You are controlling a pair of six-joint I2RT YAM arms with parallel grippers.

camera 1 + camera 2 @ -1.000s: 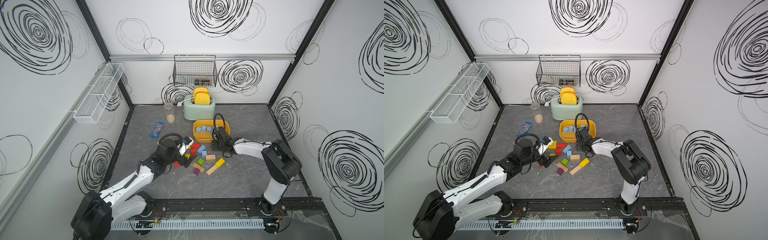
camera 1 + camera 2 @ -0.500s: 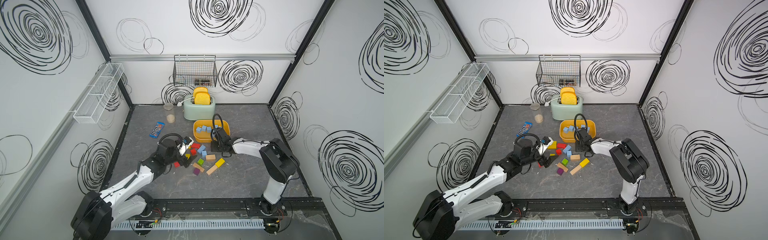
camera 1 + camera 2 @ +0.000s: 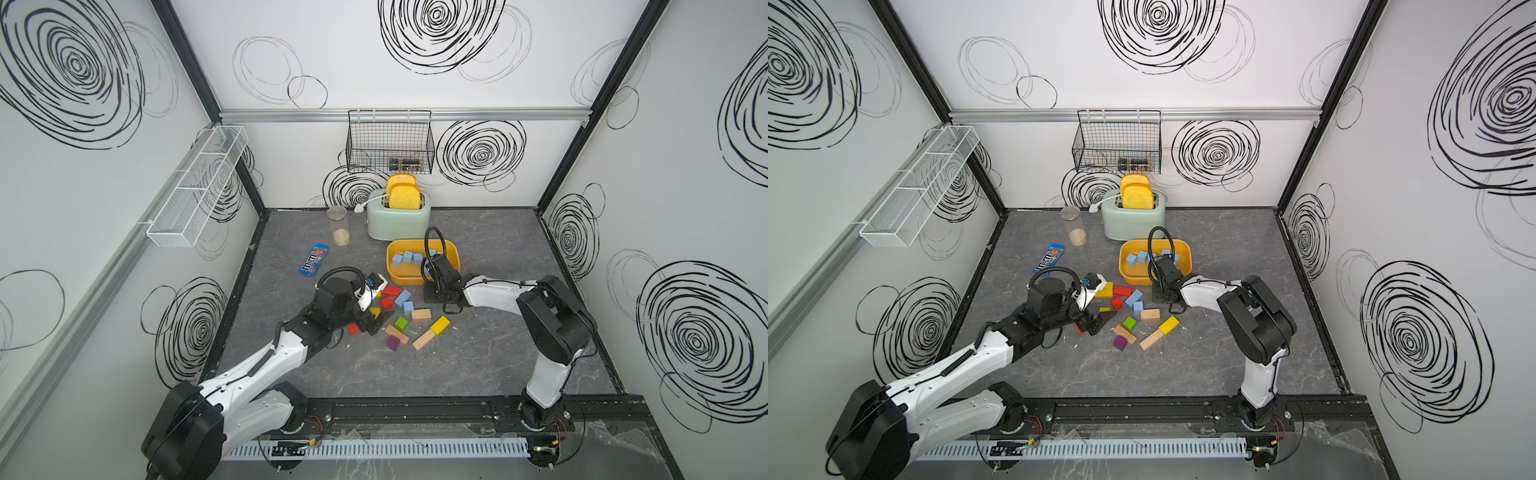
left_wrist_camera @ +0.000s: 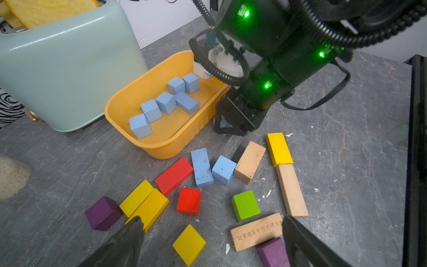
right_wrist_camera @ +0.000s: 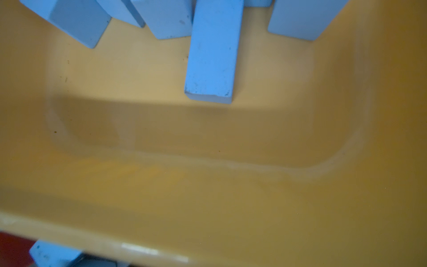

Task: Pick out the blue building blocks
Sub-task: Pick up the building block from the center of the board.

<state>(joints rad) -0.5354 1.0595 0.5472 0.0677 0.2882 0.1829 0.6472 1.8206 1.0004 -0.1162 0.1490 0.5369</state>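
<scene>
Fingers (image 4: 241, 130) of the right gripper (image 4: 231, 128) stand around a blue block (image 4: 223, 123) beside the yellow tub (image 4: 161, 148); tight or not, I cannot tell. Left gripper's (image 4: 211, 231) fingers are far apart.

Both top views sit high above the front edge of the surface (image 3: 498, 353), side by side, tilted down toward the back wall (image 3: 395, 75). Each takes in the whole enclosure, with only a slight sideways shift between them. The left wrist view sits low and close over the surface, facing across the loose blocks (image 4: 188, 200) to the yellow tub (image 4: 175, 138), the toaster (image 4: 69, 69) and the right arm (image 4: 277, 34), with the fingers (image 4: 124, 245) of the left hand (image 4: 211, 220) in the foreground. The right wrist view looks from very near straight into the tub, sharing its blue blocks (image 5: 212, 50) with the other three.
</scene>
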